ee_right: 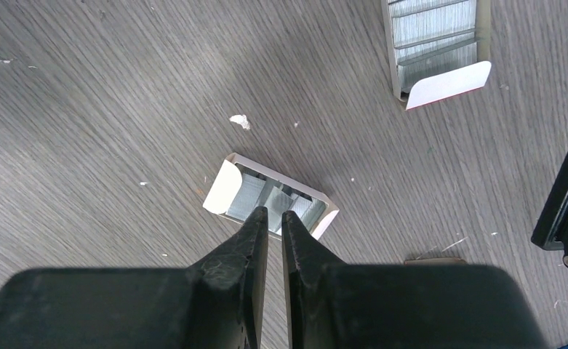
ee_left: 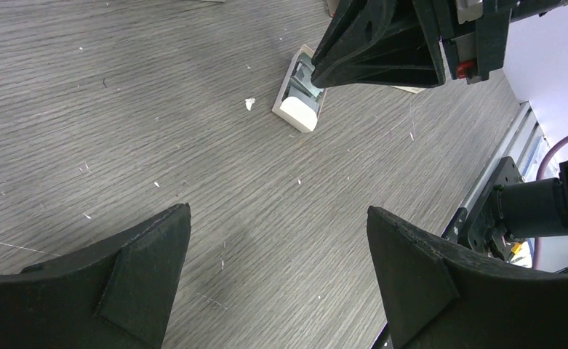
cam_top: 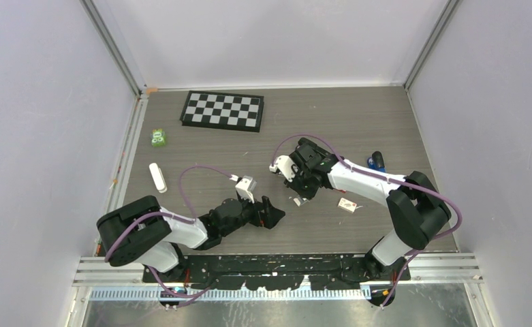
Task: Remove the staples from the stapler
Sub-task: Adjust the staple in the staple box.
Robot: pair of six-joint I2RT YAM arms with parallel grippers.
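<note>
Silvery staples (ee_right: 255,193) show clearest from right wrist (right end effector (ee_right: 274,213) pressed together, left end effector (ee_left: 278,211) spread).

Quick count here: 2 robot arms (cam_top: 174,231) (cam_top: 365,180), 2 open boxes of staples (ee_right: 270,196) (ee_right: 433,43), 1 blue-and-black stapler (cam_top: 376,161), 1 checkerboard (cam_top: 223,110), 1 little green thing (cam_top: 158,138), 1 white stick (cam_top: 157,177), plus a bunch of tiny white crumbs (ee_right: 241,121) too scattered to count properly.

The table (ee_right: 84,109) has a grey wood-grain surface, matt and finely streaked. On the table, the open staple box (ee_right: 222,187) is smooth white card, and the staples (ee_right: 252,196) inside are bright ribbed metal. Above the table, the right gripper (ee_right: 274,215) is matt black plastic, faintly grainy.
</note>
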